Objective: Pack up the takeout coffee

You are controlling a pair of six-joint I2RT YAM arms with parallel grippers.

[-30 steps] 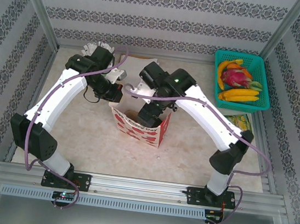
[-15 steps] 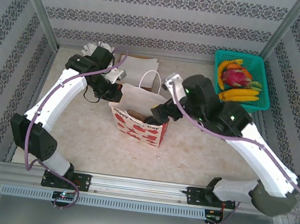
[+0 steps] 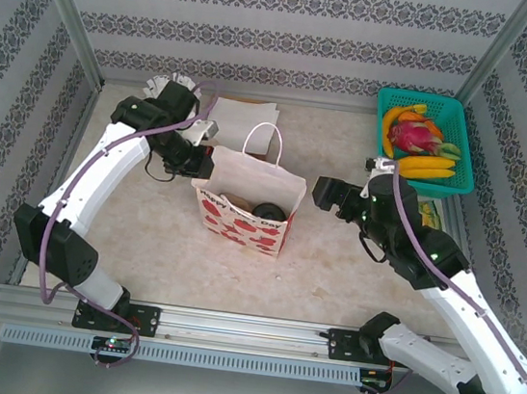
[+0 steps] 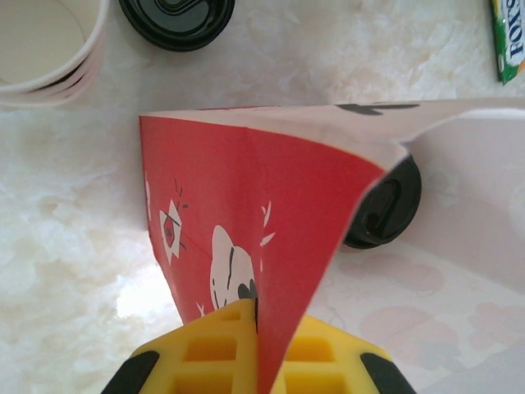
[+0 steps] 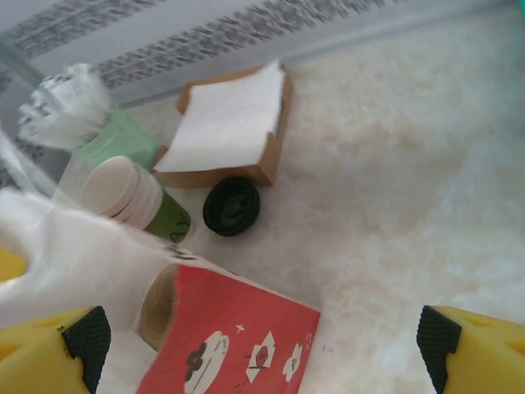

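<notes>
The left gripper (image 3: pixel 200 160) is clamped on the upper left rim of the red-and-white paper bag (image 3: pixel 240 225). The takeout coffee (image 3: pixel 265 211) is seen inside the bag, its black lid showing. The right gripper (image 3: pixel 327 194) is spread wide and empty, right of the bag and apart from it.

Cream marbled table (image 3: pixel 143 230). Near the middle stands a white paper bag (image 3: pixel 249 229) with red print, upright and open. Back right there's a green basket (image 3: pixel 422 97) of fruit, with a green packet (image 3: pixel 421 216) just in front. Back left: cardboard tray of napkins (image 5: pixel 215 176), loose black lid (image 5: pixel 231 206), stacked cups (image 5: pixel 139 197), green cup of white sticks (image 5: pixel 111 139).
</notes>
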